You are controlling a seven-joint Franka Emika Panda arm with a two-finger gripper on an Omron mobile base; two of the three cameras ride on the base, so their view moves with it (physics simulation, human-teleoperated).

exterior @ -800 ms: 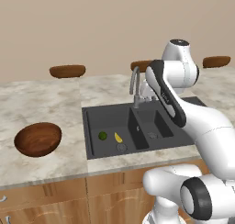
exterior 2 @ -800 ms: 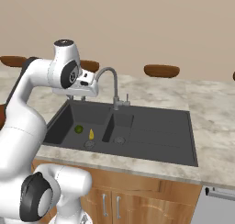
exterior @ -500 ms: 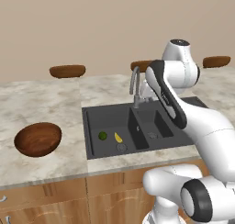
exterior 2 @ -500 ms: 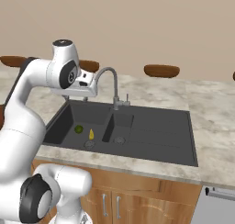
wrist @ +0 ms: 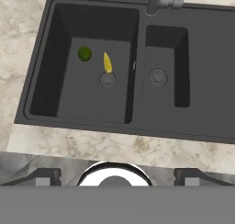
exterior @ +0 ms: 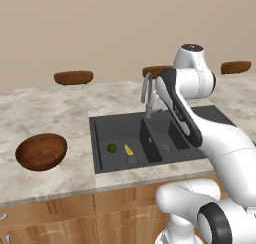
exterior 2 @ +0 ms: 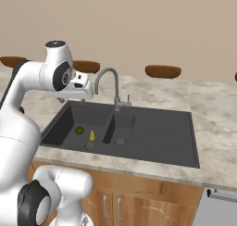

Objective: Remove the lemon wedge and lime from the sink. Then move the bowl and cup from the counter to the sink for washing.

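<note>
The dark grey sink (exterior: 100, 153) (exterior 2: 157, 151) (wrist: 41, 76) is set into the marble counter. In its left basin the dark green lime (exterior: 112, 148) (exterior 2: 79, 130) (wrist: 84, 53) lies beside the yellow lemon wedge (exterior: 129, 149) (exterior 2: 92, 135) (wrist: 107, 62), near the drain. On the counter left of the sink sits the wooden bowl (exterior: 41, 151). My gripper (exterior 2: 71, 99) (wrist: 117, 175) hangs high over the sink, looking down. Its fingertips (wrist: 46, 175) stand wide apart, open, with nothing between them. The cup is out of view.
The curved grey faucet (exterior: 146, 90) (exterior 2: 109, 84) (wrist: 158, 2) rises behind the divider between the basins. Brown stool tops (exterior: 73, 77) (exterior 2: 162, 71) stand beyond the counter. Bare marble (exterior: 45, 108) stretches left of the sink and also right of it (exterior 2: 215, 128).
</note>
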